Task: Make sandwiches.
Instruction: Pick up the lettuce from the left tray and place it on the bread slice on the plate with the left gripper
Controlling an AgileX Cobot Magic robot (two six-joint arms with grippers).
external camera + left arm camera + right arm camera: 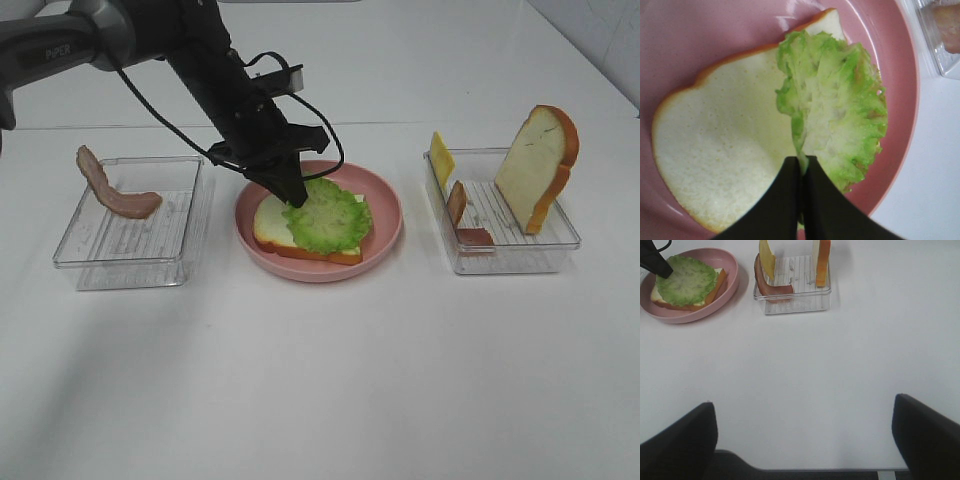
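One white, orange-crusted bread slice (268, 226) lay flat on the pink plate (388, 198), with ruffled lettuce (330, 215) covering its right part. The left gripper (297, 198), fingers pressed together, apparently pinched the leaf's rim. The right gripper (805, 440) hung spread wide. A bacon strip (110, 190) draped over the left tray (70, 250); the right tray (560, 240) held an upright slice (538, 165).

White table (320, 380) bears plate (390, 200), left tray (130, 240), right tray (510, 255).
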